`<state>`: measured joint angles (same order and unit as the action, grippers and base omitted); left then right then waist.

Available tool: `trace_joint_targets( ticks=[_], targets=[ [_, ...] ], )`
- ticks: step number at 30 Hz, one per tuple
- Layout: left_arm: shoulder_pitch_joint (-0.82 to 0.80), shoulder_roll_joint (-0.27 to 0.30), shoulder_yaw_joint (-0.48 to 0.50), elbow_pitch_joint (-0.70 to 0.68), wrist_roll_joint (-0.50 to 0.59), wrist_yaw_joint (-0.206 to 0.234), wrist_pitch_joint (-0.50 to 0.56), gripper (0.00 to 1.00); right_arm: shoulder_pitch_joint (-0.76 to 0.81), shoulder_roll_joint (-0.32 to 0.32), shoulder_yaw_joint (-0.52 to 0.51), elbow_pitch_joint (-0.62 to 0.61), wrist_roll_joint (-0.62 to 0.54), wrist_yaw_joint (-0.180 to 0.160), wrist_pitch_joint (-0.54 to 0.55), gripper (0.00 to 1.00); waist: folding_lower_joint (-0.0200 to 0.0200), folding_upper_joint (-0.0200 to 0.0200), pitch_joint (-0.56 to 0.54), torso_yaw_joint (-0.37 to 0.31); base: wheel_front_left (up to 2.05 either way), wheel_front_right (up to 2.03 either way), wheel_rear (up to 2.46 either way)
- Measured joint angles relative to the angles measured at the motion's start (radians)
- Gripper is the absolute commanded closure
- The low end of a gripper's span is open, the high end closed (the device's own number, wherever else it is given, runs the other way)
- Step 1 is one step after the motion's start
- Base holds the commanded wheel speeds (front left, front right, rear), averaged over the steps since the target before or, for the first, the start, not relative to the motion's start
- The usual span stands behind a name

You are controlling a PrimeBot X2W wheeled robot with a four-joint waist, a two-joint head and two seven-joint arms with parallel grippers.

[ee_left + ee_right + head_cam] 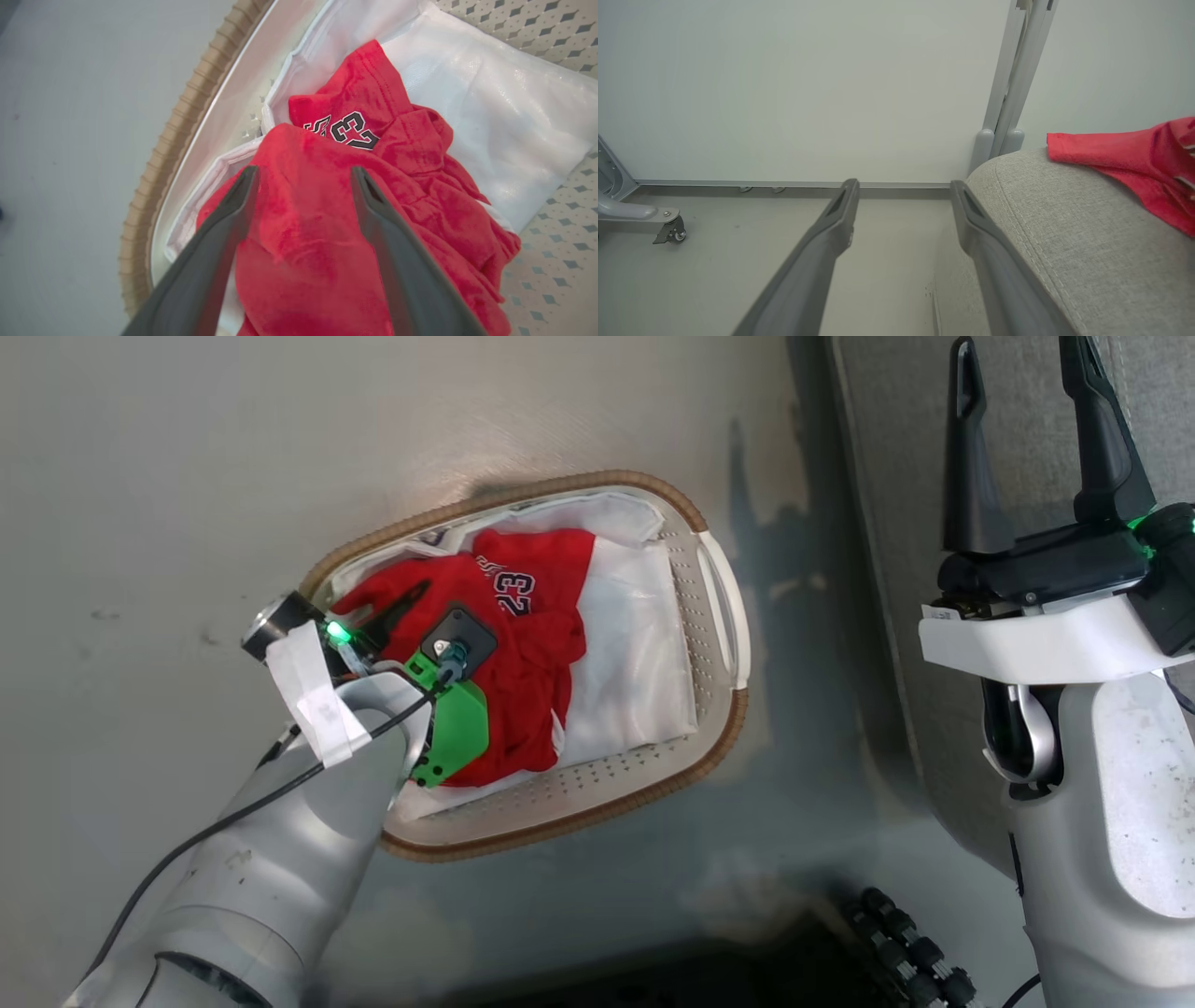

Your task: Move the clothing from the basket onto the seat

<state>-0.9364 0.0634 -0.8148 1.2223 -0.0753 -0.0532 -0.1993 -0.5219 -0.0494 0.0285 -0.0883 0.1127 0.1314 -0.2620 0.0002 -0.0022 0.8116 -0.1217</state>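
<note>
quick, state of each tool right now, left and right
left tool: open, over the clothing in the basket, nothing gripped
right tool: open, empty

Head view: the basket (pixel 597 483) is standing on the floor (pixel 187 476), with the seat (pixel 896 523) lying to its right and a strip of floor separating them. In the basket, the jersey (pixel 523 644) is lying on the sheet (pixel 635 653), toward the basket's left end; the sheet is reaching the right end. The left gripper (pixel 303 172) is hanging over the jersey; contact cannot be told. The right gripper (pixel 904 183) is hovering over the seat's left edge. Right wrist view: a garment (pixel 1125 158) is lying on the seat, right of that gripper; the wall (pixel 808 84) is standing behind, and a caster (pixel 672 233) is resting on the floor at far left.
</note>
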Motion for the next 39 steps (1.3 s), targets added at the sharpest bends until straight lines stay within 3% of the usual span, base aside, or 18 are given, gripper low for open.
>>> trace_joint_targets(
  ticks=[14, 19, 20, 22, 23, 24, 25, 30, 39],
  targets=[
    [-0.048, 0.013, -0.013, 0.051, 0.005, 0.133, 0.056, 0.00, -0.006, 0.000, 0.025, 0.002, 0.033, 0.000, 0.000, 0.00, -0.0001, 0.0000, 0.059, -0.053, 0.00, 0.00, 0.00],
    [-0.049, 0.013, -0.021, 0.057, -0.002, 0.123, 0.101, 0.00, -0.007, 0.000, 0.031, 0.002, 0.036, 0.000, 0.000, 0.00, -0.0001, 0.0000, 0.067, -0.055, 0.00, 0.00, 0.00],
    [-0.048, 0.013, -0.022, 0.058, -0.005, 0.122, 0.112, 0.13, -0.007, 0.000, 0.032, 0.002, 0.036, 0.000, 0.000, 0.00, -0.0002, 0.0000, 0.068, -0.056, 0.00, 0.00, 0.00],
    [-0.047, 0.011, -0.025, 0.060, -0.012, 0.114, 0.130, 0.54, -0.007, 0.000, 0.032, 0.002, 0.036, 0.000, 0.000, 0.00, -0.0001, 0.0000, 0.068, -0.055, 0.00, 0.00, 0.00],
    [-0.047, 0.009, -0.027, 0.061, -0.014, 0.111, 0.137, 0.65, -0.007, 0.000, 0.033, 0.003, 0.036, 0.000, 0.000, 0.00, -0.0001, 0.0000, 0.068, -0.055, 0.00, 0.00, 0.00],
    [-0.046, 0.008, -0.029, 0.061, -0.017, 0.106, 0.142, 0.93, -0.007, 0.000, 0.033, 0.003, 0.036, 0.000, 0.000, 0.00, -0.0001, 0.0000, 0.067, -0.055, 0.00, 0.00, 0.00],
    [-0.045, 0.007, -0.031, 0.061, -0.020, 0.103, 0.147, 1.00, -0.007, 0.000, 0.034, 0.004, 0.036, 0.000, 0.000, 0.00, -0.0002, 0.0000, 0.067, -0.054, 0.00, 0.00, 0.00],
    [-0.037, 0.000, -0.041, 0.063, -0.030, 0.082, 0.161, 1.00, -0.007, 0.000, 0.034, 0.010, 0.036, 0.000, 0.000, 0.00, -0.0002, 0.0000, 0.061, -0.051, 0.00, 0.00, 0.00],
    [0.005, -0.012, -0.055, 0.005, -0.063, 0.044, 0.068, 1.00, -0.001, 0.000, 0.019, 0.034, 0.025, 0.000, 0.000, 0.00, -0.0002, 0.0000, 0.017, -0.035, 0.00, 0.00, 0.00]
  ],
)
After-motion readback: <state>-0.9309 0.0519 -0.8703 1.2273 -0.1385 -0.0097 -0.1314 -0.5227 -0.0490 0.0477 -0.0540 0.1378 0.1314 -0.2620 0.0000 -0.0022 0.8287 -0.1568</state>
